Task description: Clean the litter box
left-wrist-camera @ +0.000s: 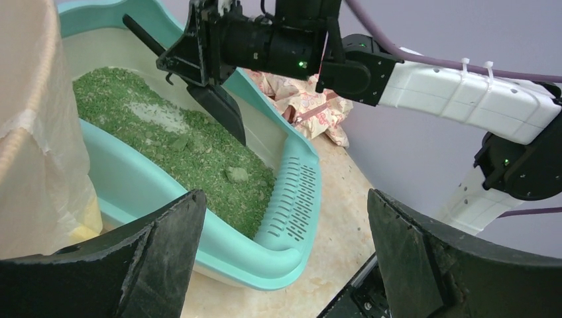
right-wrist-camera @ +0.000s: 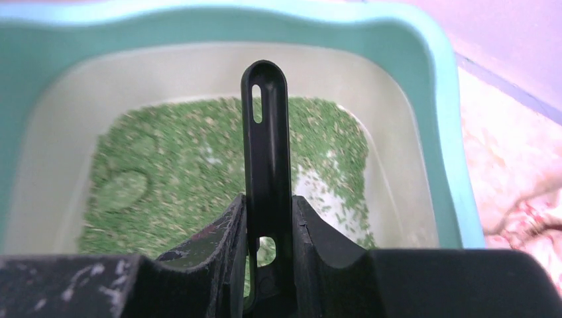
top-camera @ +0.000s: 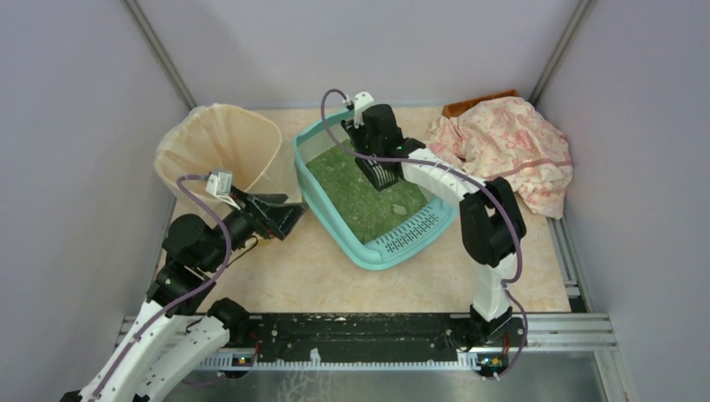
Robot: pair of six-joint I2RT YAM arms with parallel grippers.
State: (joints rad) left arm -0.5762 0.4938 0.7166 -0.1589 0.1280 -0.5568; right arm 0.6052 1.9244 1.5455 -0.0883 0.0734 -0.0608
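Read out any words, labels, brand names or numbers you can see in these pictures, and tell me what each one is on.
None: no readable text shows in any view, not on the litter box, the bag-lined bin, the black scoop or the floral cloth.

White arm shells [left-wrist-camera: 464, 93], black joints [left-wrist-camera: 523, 159], purple cables [left-wrist-camera: 517, 73].

We see bright, even, diffuse light from overhead; shadows on tabletop [top-camera: 335, 268] faint, soft-edged. Overhead view sharp. We find wrist views softer (wide-angle bend toward edges): near fingers [right-wrist-camera: 212, 258] dark, blurred; litter box [right-wrist-camera: 450, 132] rim bowed.
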